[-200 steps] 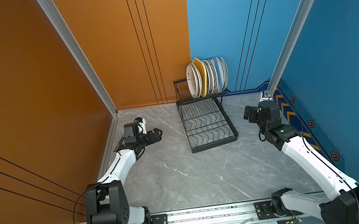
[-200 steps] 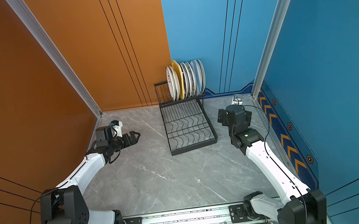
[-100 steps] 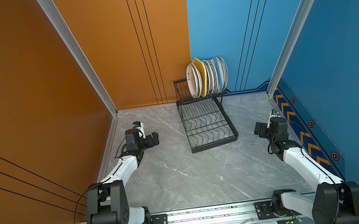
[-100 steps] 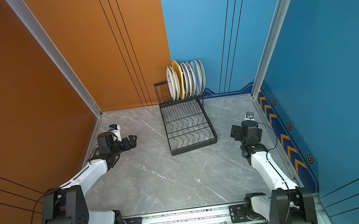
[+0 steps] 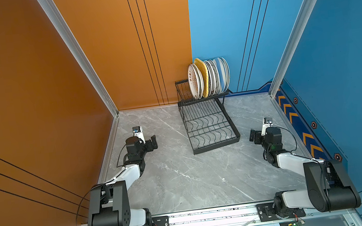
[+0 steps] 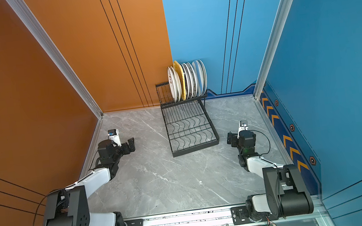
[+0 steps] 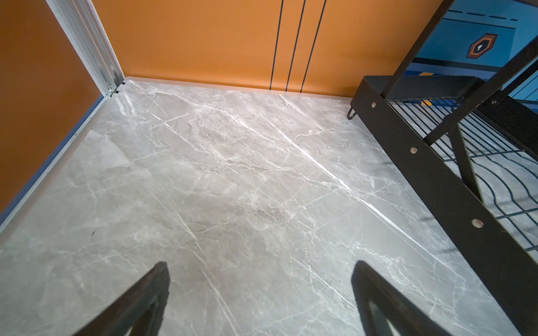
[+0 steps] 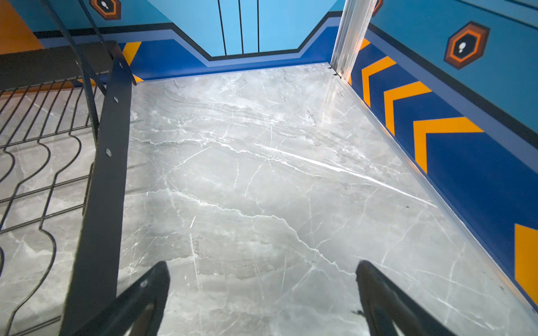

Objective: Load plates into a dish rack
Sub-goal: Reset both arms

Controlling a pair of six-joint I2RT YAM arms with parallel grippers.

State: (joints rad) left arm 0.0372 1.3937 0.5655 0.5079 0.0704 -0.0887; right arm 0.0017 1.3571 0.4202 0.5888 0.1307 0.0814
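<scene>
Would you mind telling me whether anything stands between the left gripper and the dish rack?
Nothing visible does. Only bare table lies between the open left gripper and the side rail of the dish rack. The plates stand on edge in its raised rear tier, clear of that gap.

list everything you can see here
plates: about six, white, cream or blue-striped, edges overlap so the count is unsure; upright on the rack's raised rear tier
tray: one, yellow, upright among the plates
rack: one, black wire, back middle of the table; lower tier holds nothing
table: one, grey marble
walls: orange on the left, blue on the right
arms: two, white and black, one on each side of the rack
left gripper: black, open, holds nothing
right gripper: black, open, holds nothing
</scene>
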